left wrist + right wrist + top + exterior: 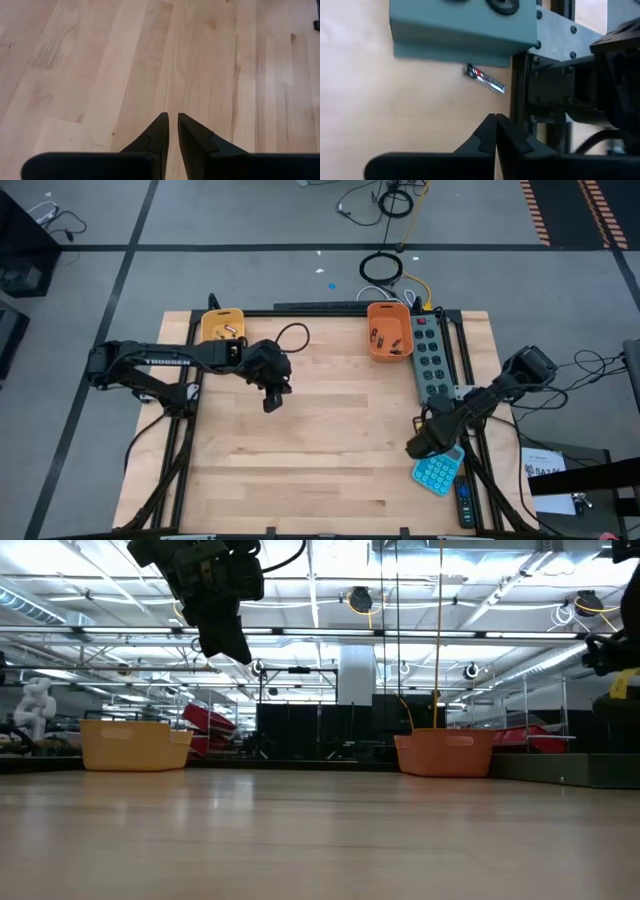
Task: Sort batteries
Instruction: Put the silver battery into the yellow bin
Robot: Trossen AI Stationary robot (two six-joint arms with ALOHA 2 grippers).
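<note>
One battery [485, 80] lies on the desk at its right edge, just beside the grey power strip [428, 352] — others sit in the yellow bin [222, 326] and orange bin [388, 332] along the far edge. The right gripper [495, 122] hangs near it, fingers pressed together on nothing. The left gripper [172, 125], nearly shut and empty, hovers over bare wood. It looks light, hard, slick, prone to roll — best pinched across its middle.

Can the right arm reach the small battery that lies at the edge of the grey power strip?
Probably yes, though tight. The battery lies just ahead of the right gripper, bare wood between. But the power strip is right beside it, and the fingers are shut.
</note>
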